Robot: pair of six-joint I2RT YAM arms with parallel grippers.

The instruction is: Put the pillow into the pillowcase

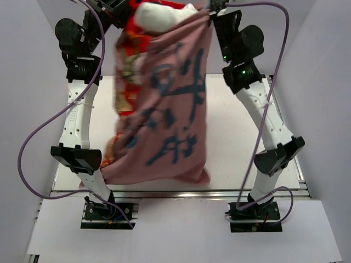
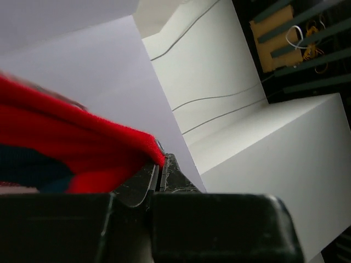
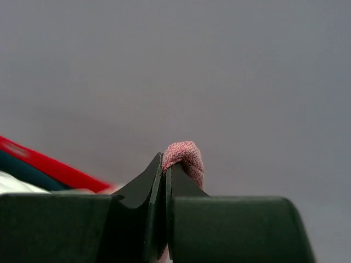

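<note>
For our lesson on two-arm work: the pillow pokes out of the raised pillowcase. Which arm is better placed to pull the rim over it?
Probably left. Both the left gripper and right gripper pinch the pillowcase rim, but its cloth bunches slack on the left; the right side hangs stretched.

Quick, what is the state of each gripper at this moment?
The left gripper is closed, pinching a red edge of the pillowcase.
The right gripper is closed, pinching a pink fold of the pillowcase.
</note>
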